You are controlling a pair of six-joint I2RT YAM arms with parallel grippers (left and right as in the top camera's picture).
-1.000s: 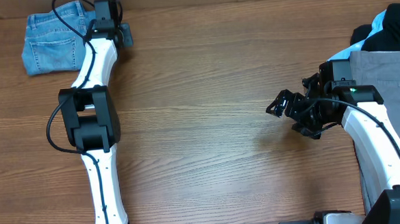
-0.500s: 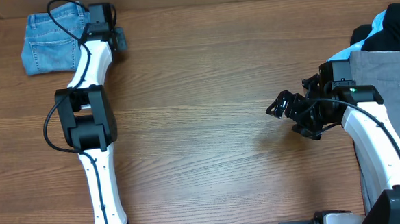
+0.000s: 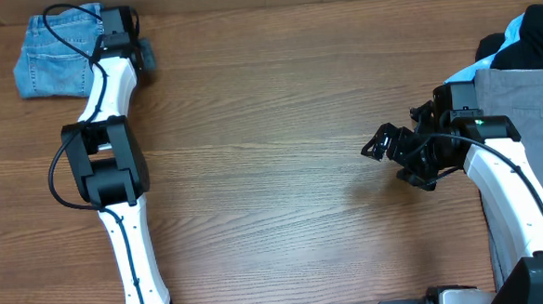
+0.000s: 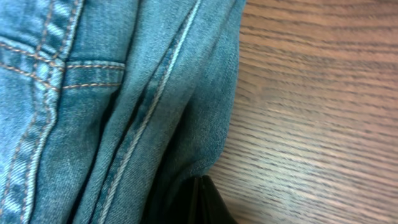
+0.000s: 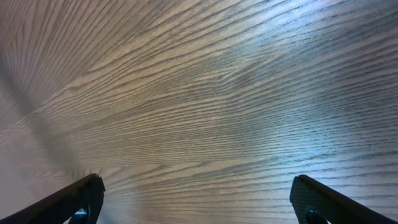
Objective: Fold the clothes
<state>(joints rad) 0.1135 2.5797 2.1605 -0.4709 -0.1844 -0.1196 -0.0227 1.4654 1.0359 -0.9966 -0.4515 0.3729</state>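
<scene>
Jeans: light-blue denim jeans (image 3: 51,63) lie folded at the far left corner of the table (image 3: 270,124), with a stitched back pocket facing up.
Jeans up close: in the left wrist view the denim (image 4: 112,106) fills the left side. Orange pocket stitching is seen at the upper left and a pale seam runs down a fold. Bare wood is seen to the right.
Left gripper: the left gripper (image 3: 138,49) is placed at the right edge of the jeans, and its arm stretches up from the near edge of the table. It appears closed on a bunched edge of the denim. Two dark fingertips are seen pressed together, with the fold drawn down against them.
Table middle: bare wood grain is seen, well apart from both grippers.
Right gripper: the right gripper (image 3: 381,146) is held above bare wood right of centre, pointing left. Its jaws are spread wide, with the two fingertips far apart at the bottom corners of the right wrist view (image 5: 199,202) and nothing between them.
Pile: grey trousers (image 3: 529,87) are stacked at the far right edge, with a black garment (image 3: 538,50) and a pale blue garment (image 3: 484,64) tucked behind them.
</scene>
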